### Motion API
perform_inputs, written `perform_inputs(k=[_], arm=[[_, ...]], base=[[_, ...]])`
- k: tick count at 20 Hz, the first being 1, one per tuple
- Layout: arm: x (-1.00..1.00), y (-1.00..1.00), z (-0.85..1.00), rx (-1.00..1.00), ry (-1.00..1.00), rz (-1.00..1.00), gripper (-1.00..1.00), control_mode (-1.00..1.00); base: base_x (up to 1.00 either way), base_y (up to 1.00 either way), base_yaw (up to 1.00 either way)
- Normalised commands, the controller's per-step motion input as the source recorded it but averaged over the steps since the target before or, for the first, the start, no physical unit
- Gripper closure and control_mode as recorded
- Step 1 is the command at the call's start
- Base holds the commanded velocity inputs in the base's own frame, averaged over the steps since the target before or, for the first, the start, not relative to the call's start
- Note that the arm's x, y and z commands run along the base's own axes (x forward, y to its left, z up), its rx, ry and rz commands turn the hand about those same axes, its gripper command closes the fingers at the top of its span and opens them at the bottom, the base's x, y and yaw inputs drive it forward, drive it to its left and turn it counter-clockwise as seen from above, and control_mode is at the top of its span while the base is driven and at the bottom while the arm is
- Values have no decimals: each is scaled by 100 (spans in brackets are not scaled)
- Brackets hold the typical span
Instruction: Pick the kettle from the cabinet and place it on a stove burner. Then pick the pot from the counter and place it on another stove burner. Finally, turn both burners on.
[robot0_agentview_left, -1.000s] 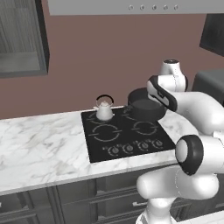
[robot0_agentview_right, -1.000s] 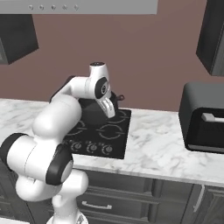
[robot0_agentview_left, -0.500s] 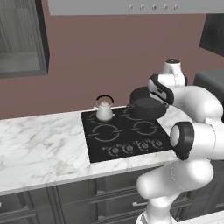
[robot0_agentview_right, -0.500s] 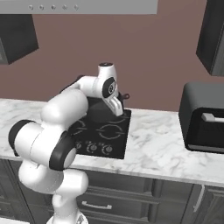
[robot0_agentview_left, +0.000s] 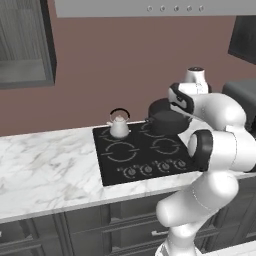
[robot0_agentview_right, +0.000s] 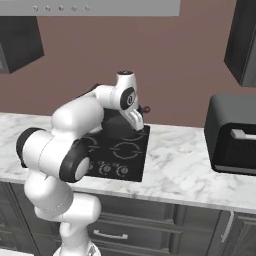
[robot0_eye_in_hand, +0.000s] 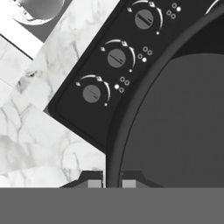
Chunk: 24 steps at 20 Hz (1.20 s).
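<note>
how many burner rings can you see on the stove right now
4, two partly hidden. Front left ring and front right ring are bare. The kettle sits on the back left one; the held pot covers most of the back right one.

Black boxy appliance (robot0_agentview_right: 232, 135), possibly a toaster oven (front detail is rendering too coarse to tell), is sitting well to the right of the pincer (robot0_agentview_right: 138, 121), at about its height. Range hood (robot0_agentview_right: 100, 7) is hanging high above the pincer. Brown wall (robot0_agentview_right: 190, 65) is running behind it. Low drawers (robot0_agentview_right: 150, 220) are sitting below it.
</note>
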Motion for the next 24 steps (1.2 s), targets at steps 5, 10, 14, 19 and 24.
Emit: perform_inputs(k=[5, 10, 14, 19, 24], arm=[[14, 0, -19, 1, 3, 3, 100, -100], [19, 0, -20, 4, 0, 4, 100, -100], [29, 0, -17, 5, 0, 3, 100, -100], [30, 0, -16, 3, 1, 2, 100, -100], [26, 0, -8, 0, 5, 1, 100, -100]], base=[[0, 0, 0], [0, 0, 0], [0, 0, 0], [0, 0, 0], [0, 0, 0]])
